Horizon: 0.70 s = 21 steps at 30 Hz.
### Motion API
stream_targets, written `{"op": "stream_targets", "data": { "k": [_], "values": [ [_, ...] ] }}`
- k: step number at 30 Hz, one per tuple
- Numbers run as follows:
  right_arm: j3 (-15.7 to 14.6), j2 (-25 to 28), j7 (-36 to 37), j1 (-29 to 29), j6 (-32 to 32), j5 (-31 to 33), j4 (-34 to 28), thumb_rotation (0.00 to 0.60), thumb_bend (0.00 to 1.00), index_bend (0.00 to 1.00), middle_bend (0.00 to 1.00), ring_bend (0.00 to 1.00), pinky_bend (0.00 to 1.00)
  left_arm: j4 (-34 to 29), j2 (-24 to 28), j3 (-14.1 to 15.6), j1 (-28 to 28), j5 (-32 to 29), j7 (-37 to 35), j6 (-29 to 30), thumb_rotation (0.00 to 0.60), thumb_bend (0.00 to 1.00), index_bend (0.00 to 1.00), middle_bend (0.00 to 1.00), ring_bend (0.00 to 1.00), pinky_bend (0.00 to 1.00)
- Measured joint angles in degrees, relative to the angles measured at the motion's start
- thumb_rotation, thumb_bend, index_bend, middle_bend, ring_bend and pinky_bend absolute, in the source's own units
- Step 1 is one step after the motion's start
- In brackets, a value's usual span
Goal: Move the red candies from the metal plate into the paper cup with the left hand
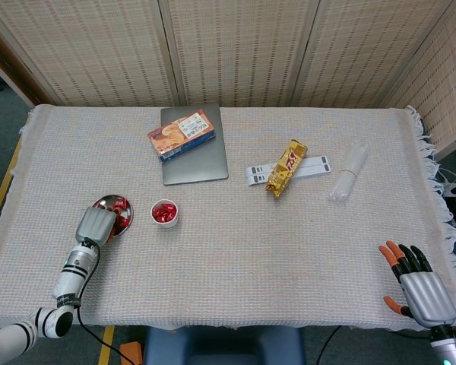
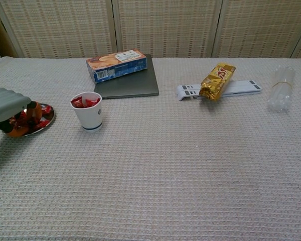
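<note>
With left hand (image 2: 10, 104) over metal plate (image 1: 126, 218), fingers curled down among red candies (image 2: 42, 110) though grip cannot be confirmed, lift straight up, carry across to adjacent paper cup (image 2: 87, 111), release low inside rim; right hand (image 1: 416, 284) idle, fingers spread.

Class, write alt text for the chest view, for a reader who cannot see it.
The left hand hangs over a metal plate of red candies at the table's left edge; a paper cup holding some candies stands just right of it.
</note>
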Motion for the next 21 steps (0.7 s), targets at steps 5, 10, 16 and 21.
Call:
{"op": "stream_targets", "data": {
  "k": [5, 10, 16, 21],
  "values": [
    [0.1, 0.0, -0.2, 0.2, -0.4, 0.4, -0.1, 0.600, 0.11, 0.00, 0.00, 0.00, 0.00, -0.4, 0.3, -0.1, -0.2, -0.9, 0.5, -0.5, 0.600, 0.40, 0.45, 0.48, 0.49, 1.00],
    [0.1, 0.0, -0.3, 0.2, -0.5, 0.4, -0.1, 0.600, 0.11, 0.00, 0.00, 0.00, 0.00, 0.1, 0.1, 0.0, -0.3, -1.5, 1.0, -1.1, 0.600, 0.40, 0.47, 0.50, 0.50, 1.00],
    [0.0, -0.1, -0.4, 0.2, -0.5, 0.5, -0.1, 0.600, 0.11, 0.00, 0.00, 0.00, 0.00, 0.8, -0.2, 0.3, -0.4, -1.9, 1.5, -1.4, 0.600, 0.44, 0.52, 0.54, 0.51, 1.00],
    [0.0, 0.0, -0.5, 0.2, -0.5, 0.5, -0.2, 0.600, 0.11, 0.00, 0.00, 0.00, 0.00, 1.3, -0.3, 0.6, -0.5, -2.3, 2.2, -1.6, 0.600, 0.47, 0.57, 0.60, 0.55, 1.00]
  ]
}}
